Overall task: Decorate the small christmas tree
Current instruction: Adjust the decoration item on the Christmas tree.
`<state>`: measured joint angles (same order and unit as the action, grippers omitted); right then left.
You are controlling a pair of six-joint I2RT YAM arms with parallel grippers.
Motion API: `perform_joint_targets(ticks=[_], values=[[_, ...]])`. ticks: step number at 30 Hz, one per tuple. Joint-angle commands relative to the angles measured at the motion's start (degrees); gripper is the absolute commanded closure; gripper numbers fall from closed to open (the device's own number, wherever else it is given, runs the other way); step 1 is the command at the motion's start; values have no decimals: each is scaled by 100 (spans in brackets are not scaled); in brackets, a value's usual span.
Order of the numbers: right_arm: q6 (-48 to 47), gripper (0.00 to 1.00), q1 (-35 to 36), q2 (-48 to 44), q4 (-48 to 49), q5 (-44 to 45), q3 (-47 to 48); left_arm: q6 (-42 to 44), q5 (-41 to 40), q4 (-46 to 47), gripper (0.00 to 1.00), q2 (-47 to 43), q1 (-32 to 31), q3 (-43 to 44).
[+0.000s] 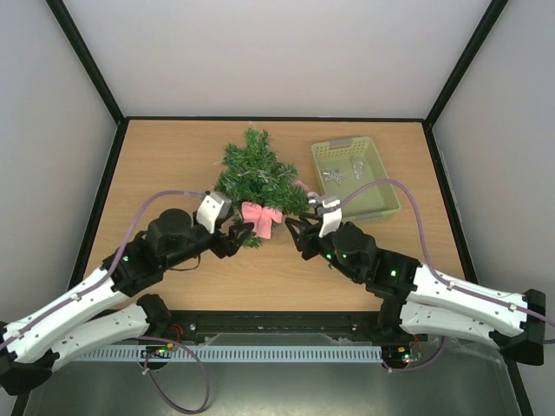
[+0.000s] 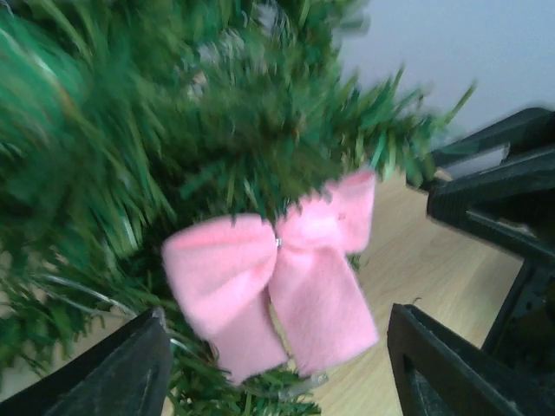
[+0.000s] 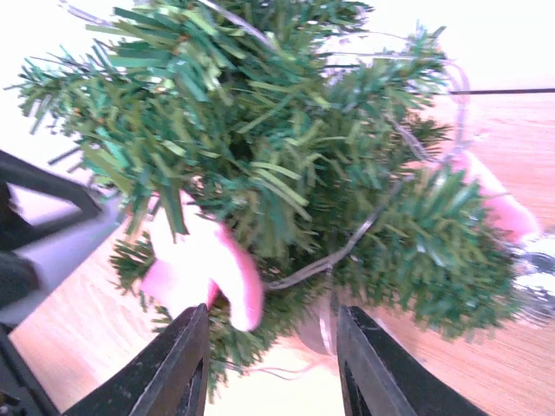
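Observation:
The small christmas tree [image 1: 256, 173] lies on the wooden table, top pointing away, with a pink bow [image 1: 261, 218] at its near end. My left gripper [image 1: 240, 234] is just left of the bow and my right gripper [image 1: 296, 234] just right of it. In the left wrist view the bow [image 2: 277, 295] hangs from the branches [image 2: 173, 130] ahead of my open left gripper [image 2: 277, 386], untouched by either finger. The right wrist view shows my right gripper [image 3: 273, 364] open under the tree [image 3: 286, 156], with the bow [image 3: 204, 269] near its left finger and a thin silver strand [image 3: 347, 247] crossing the needles.
A pale green basket [image 1: 381, 204] stands right of the tree, holding a silver star [image 1: 334, 175] and clear ornaments [image 1: 357, 165]. Another pink piece [image 3: 499, 204] shows at the tree's right side. The right arm [image 2: 503, 191] fills the right edge of the left wrist view.

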<state>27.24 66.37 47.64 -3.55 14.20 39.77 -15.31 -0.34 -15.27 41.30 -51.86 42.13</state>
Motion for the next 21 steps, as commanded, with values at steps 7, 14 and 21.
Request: perform_joint_targets(ticks=[7,14,21], values=[[-344,57,-155,-356,-1541,1427,586,466,-1064,-688,0,-425,-13,900],[-838,57,-1309,-114,-1418,1190,804,248,-2095,-1065,0,-298,193,1117],[-1181,57,-3108,774,-949,73,970,2,-2280,-1291,0,-391,1150,1050]])
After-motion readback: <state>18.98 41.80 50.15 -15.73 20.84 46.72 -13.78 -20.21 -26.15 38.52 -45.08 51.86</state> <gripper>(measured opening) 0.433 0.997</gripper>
